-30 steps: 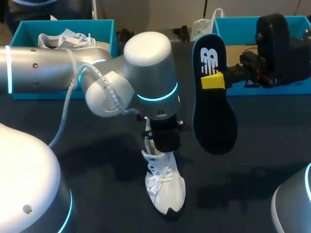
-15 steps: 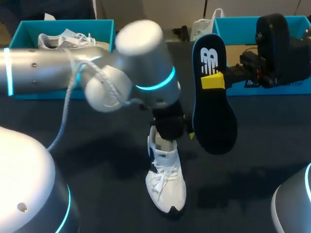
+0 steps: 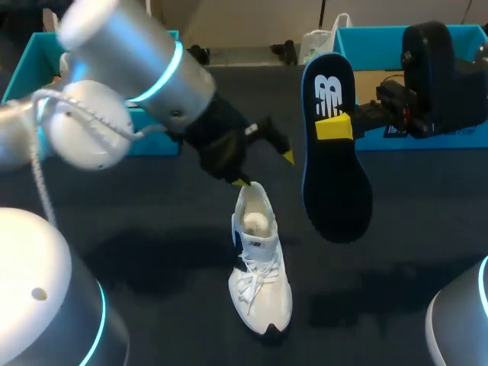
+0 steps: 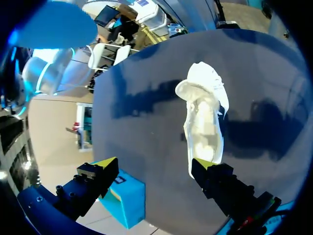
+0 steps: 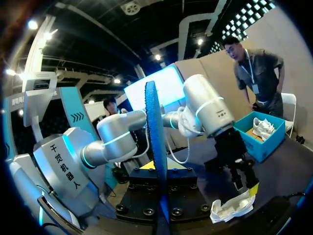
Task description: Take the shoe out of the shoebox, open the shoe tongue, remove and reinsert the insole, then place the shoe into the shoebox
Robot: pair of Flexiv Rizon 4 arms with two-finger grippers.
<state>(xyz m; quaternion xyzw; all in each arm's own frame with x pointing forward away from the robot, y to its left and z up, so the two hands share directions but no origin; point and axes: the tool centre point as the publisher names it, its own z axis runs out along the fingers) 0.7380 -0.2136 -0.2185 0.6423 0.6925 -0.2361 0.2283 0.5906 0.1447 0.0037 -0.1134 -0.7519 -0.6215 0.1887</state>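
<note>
Left gripper (image 3: 265,169): wide open, empty, white lace-up shoe (image 3: 260,274) just beneath; right gripper (image 3: 334,128): clamped on black blue-rimmed insole (image 3: 337,191)

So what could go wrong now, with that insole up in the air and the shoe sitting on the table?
The right hand pinches the insole at one spot only, so it may twist or slip when pushed in. The shoe stands loose on the table; the left hand is open near its heel, not gripping, so the shoe could slide or tip. The left hand also sits close to the insole's edge; the two might bump.
</note>
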